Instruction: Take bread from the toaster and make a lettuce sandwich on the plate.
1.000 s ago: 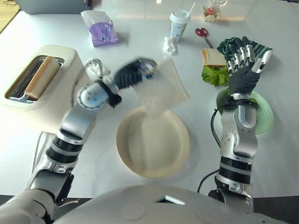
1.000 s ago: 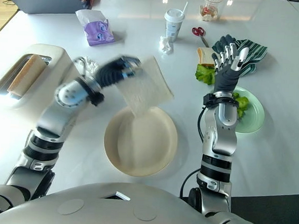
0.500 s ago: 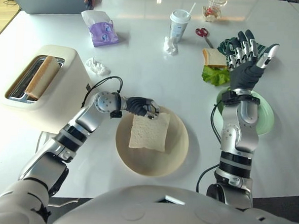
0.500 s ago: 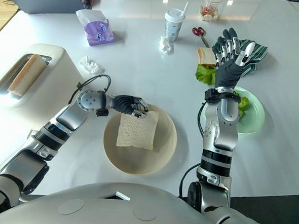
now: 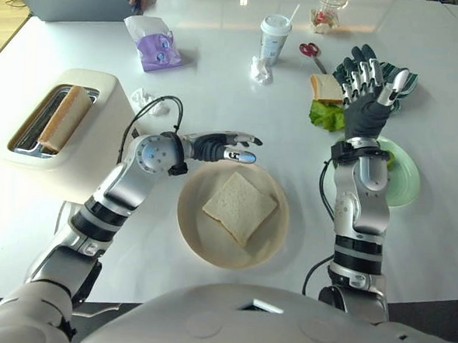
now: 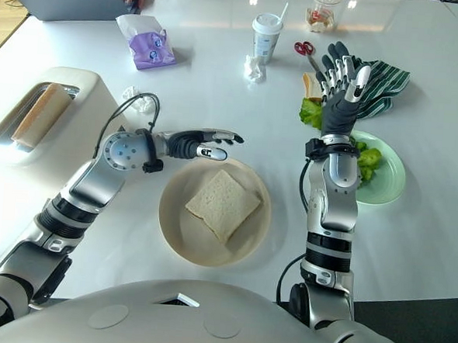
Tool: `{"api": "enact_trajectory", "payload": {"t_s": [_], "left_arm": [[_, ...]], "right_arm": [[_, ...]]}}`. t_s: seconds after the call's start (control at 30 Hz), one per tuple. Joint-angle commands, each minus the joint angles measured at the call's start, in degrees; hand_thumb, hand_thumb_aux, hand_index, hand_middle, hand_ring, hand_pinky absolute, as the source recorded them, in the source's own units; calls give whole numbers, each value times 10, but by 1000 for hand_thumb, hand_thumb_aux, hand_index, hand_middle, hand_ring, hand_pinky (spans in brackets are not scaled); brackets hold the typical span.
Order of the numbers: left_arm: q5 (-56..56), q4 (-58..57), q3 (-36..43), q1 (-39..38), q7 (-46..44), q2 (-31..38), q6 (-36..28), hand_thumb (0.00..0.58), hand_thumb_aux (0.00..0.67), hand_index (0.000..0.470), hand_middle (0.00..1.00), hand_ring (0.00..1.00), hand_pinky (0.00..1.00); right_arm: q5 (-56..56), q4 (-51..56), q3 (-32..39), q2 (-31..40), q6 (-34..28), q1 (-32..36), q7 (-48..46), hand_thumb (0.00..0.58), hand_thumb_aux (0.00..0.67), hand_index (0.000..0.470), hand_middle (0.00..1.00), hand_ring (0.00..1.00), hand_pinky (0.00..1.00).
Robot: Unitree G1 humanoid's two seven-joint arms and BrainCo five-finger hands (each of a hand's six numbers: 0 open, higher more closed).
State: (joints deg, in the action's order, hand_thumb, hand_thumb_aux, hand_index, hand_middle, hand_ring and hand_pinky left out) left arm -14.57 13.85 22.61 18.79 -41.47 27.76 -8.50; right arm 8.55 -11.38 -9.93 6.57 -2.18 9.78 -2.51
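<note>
Your bread slice (image 5: 240, 208) lies flat on the plate (image 5: 196, 235), turned diamond-wise, its long diagonal running from the robot toward the left hand (image 5: 224, 149). That hand hovers over the far rim, fingers straight, apart and empty. Your right hand (image 5: 364, 93) stands raised by the lettuce (image 5: 326, 115), fingers spread.

The white toaster (image 5: 91, 144) sits on the left. One brown toast slice (image 5: 65, 117) stands in its slot. A round cream plate (image 5: 201, 240) lies near, in the middle. A white bread slice (image 5: 240, 208) lies flat on it, turned like a diamond. Green lettuce (image 5: 326, 115) lies far right, just beside another bread piece (image 5: 325, 86).
</note>
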Motion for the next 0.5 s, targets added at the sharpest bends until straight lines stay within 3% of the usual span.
{"api": "enact_trajectory", "payload": {"t_s": [0.03,0.23,0.33,0.5], "left_arm": [[10,69,-56,-18,10,17,-45,0,0,0,0,0,0],[6,111,-88,-33,23,23,-78,0,0,0,0,0,0],[2,111,-96,-42,60,2,-75,0,0,0,0,0,0],[-10,83,-121,-32,152,-43,-57,0,0,0,0,0,0]], "right_arm": [[-165,0,22,100,3,-2,20,0,0,0,0,0,0],[-318,36,-30,283,14,-31,9,0,0,0,0,0,0],[-433,92,9,384,54,-75,7,0,0,0,0,0,0],[-524,147,69,456,76,-117,-26,0,0,0,0,0,0]]}}
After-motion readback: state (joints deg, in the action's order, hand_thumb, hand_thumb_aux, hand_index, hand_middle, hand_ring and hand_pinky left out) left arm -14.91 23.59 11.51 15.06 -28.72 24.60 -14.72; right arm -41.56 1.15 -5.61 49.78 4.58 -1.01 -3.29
